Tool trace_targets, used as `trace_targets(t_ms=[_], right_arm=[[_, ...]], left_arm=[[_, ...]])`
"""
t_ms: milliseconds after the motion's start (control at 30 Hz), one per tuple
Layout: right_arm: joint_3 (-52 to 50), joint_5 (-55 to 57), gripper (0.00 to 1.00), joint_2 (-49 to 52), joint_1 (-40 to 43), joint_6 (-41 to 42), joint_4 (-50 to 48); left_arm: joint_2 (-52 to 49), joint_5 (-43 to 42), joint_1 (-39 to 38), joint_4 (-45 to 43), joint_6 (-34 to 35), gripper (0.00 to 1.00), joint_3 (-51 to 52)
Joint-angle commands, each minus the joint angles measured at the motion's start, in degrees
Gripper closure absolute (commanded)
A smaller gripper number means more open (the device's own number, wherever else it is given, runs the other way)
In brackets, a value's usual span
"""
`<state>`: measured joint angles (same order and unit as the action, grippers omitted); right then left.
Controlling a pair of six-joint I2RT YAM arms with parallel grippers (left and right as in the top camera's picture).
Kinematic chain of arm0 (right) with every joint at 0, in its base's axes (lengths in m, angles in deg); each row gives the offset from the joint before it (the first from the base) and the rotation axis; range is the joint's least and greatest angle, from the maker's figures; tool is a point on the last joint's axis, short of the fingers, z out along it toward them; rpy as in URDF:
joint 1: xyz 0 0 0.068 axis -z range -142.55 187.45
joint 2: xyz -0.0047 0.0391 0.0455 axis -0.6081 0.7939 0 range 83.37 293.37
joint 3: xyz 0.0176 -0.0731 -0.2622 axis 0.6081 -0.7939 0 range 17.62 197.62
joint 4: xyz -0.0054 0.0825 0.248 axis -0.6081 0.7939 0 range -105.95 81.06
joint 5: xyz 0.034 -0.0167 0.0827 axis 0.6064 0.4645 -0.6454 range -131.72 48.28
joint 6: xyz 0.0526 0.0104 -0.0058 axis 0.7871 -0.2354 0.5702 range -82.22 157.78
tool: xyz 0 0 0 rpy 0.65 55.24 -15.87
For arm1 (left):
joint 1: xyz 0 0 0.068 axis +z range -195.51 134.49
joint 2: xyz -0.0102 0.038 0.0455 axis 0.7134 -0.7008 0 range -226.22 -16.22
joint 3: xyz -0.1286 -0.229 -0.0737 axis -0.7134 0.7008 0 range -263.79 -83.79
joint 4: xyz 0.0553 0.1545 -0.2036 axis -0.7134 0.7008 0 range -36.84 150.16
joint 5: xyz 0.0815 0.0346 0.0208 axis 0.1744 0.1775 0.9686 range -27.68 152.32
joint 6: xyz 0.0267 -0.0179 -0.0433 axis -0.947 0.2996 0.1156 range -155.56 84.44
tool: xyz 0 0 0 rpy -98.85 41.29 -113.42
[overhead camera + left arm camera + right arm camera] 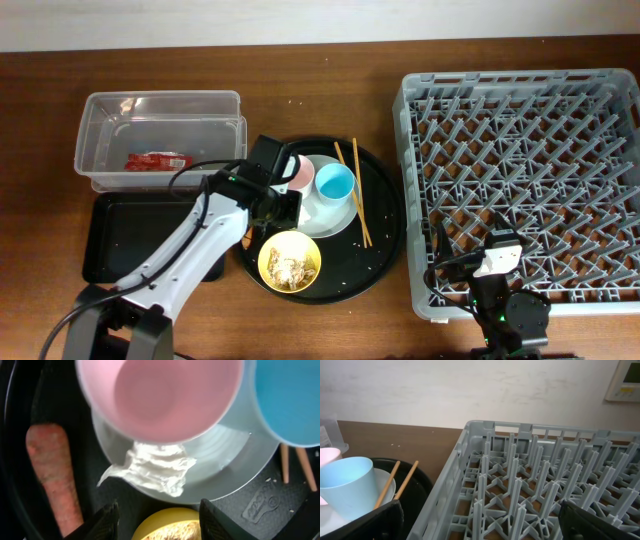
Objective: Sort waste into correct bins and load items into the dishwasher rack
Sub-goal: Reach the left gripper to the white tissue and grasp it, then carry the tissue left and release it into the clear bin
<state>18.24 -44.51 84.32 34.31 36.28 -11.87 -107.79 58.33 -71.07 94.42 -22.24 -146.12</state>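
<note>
The crumpled white tissue (150, 467) lies just ahead of the left gripper (160, 517). It is draped over the edge of the pale grey-white round plate (235, 455) and tucked under the pale pink cup (160, 395). The gripper's fingers stand partly open and empty, with the yellow bowl (165, 527) between them. Closing here could nip the bowl's rim or nudge the cup instead of catching the tissue. The tissue and the orange carrot (52, 475), off to the gripper's left, show plainly only in the left wrist view; overhead, the arm covers them. The right gripper (485, 525), wide open and also empty, has the large grey plastic rack (530, 480) spreading ahead of it.
</note>
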Motion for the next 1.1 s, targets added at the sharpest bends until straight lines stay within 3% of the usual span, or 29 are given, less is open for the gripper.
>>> trace_targets(t_ms=[0,233,433,533,700,1000,1067], right_arm=[[-0.31,0.28,0.02,-0.22,0.22,0.5,0.24],[-0.31,0.28,0.02,-0.2,0.22,0.5,0.22],[-0.31,0.28,0.01,-0.22,0.22,0.5,0.22],[-0.31,0.28,0.02,-0.2,0.22,0.5,0.24],[-0.31,0.28,0.02,-0.22,0.22,0.5,0.24],[-0.31,0.28,0.02,-0.22,0.22,0.5,0.24],[-0.31,0.28,0.02,-0.22,0.22,0.5,0.22]], left_arm=[[-2.16,0.48,-2.95,-2.08,0.74,0.49,0.59],[-8.0,6.73,-4.81,-5.14,0.76,0.49,0.59],[-10.8,6.8,-4.81,-5.9,0.76,0.5,0.63],[-11.61,6.82,-4.81,-5.9,0.74,0.84,0.63],[-11.54,6.82,-4.81,-5.6,0.74,0.98,0.0],[-1.05,7.1,-4.72,3.02,0.72,0.99,-7.45],[2.69,10.95,-4.24,3.21,0.72,0.99,-7.87]])
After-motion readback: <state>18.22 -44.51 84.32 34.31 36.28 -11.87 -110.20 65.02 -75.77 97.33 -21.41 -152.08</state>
